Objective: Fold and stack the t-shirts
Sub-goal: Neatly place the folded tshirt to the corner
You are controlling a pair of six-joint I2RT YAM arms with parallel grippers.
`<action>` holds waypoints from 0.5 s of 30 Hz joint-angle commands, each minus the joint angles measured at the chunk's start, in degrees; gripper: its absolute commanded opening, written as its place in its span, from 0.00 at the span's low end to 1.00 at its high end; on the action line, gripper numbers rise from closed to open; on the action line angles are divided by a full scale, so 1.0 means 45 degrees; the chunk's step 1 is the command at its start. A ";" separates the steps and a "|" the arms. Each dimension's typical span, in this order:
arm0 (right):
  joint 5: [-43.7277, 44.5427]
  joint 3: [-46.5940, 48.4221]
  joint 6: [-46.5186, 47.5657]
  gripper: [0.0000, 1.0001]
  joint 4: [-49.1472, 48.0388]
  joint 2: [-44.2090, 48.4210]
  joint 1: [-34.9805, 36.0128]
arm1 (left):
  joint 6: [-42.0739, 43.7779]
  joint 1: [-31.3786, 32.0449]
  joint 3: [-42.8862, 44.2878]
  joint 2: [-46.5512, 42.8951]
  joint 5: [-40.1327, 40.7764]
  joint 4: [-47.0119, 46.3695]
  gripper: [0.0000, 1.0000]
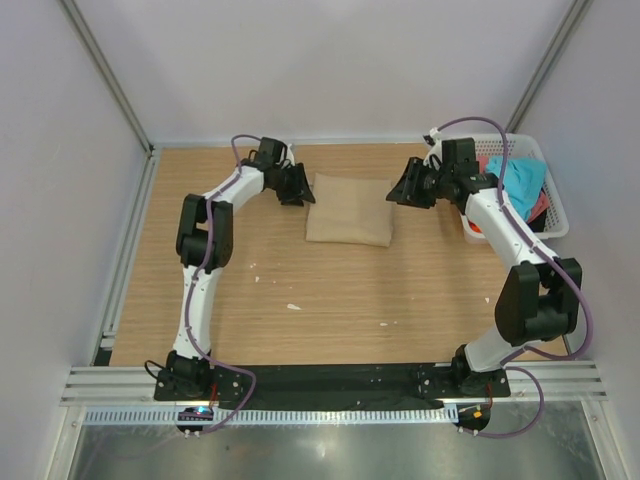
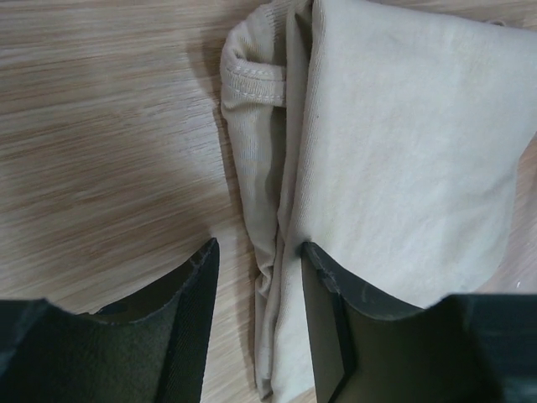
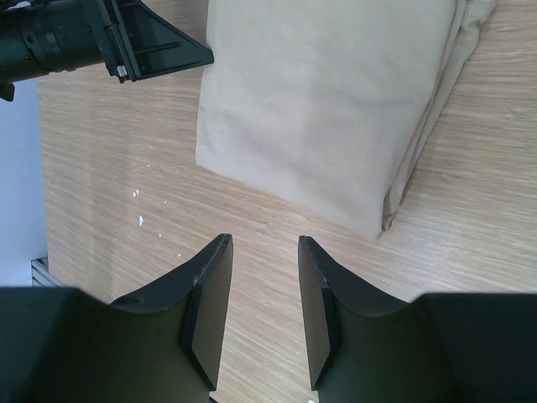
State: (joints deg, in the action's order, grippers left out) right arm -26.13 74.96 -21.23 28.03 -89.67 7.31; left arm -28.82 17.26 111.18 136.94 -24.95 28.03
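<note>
**Folded tan t-shirt [image 1: 348, 210] at the far middle of the table [image 1: 300, 290], one of my grippers at each side.**

The shirt is a plain beige, squarish pad, smooth on top. Its stacked layers show along the edges, and a stitched hem loop pokes out at one corner. My left gripper [image 2: 258, 246] sits low at the shirt's left edge with its jaws apart. The folded edge lies in the gap, and one finger [image 2: 336, 327] is over the cloth. My right gripper [image 3: 264, 240] is just beside the shirt's right edge, jaws spread over bare wood with nothing between them. Farther right, a white lattice basket [image 1: 555, 215] holds a crumpled turquoise t-shirt [image 1: 522, 180] and a coral-red t-shirt [image 1: 541, 206].
</note>
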 commanded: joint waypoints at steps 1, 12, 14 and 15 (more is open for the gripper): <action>0.0182 0.0042 -0.0066 0.43 -0.0350 -0.0015 0.0191 | 0.0330 0.0013 -0.0213 0.0212 -0.0101 -0.0468 0.45; 0.0474 -0.0407 -0.0320 0.43 -0.0877 -0.0268 0.0816 | -0.0880 0.0052 -0.0116 0.0564 -0.0646 -0.1248 0.06; 0.0533 -0.0485 -0.0262 0.43 -0.0897 -0.0308 0.0856 | -0.1017 0.0033 0.0020 0.0603 -0.0802 -0.1268 0.00; 0.0553 -0.0524 -0.0223 0.43 -0.0897 -0.0327 0.0894 | -0.1095 0.0033 0.0002 0.0584 -0.0803 -0.1307 0.00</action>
State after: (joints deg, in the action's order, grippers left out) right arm -24.64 72.95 -22.02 26.50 -90.96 10.72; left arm -32.03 17.26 110.74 138.63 -27.18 24.45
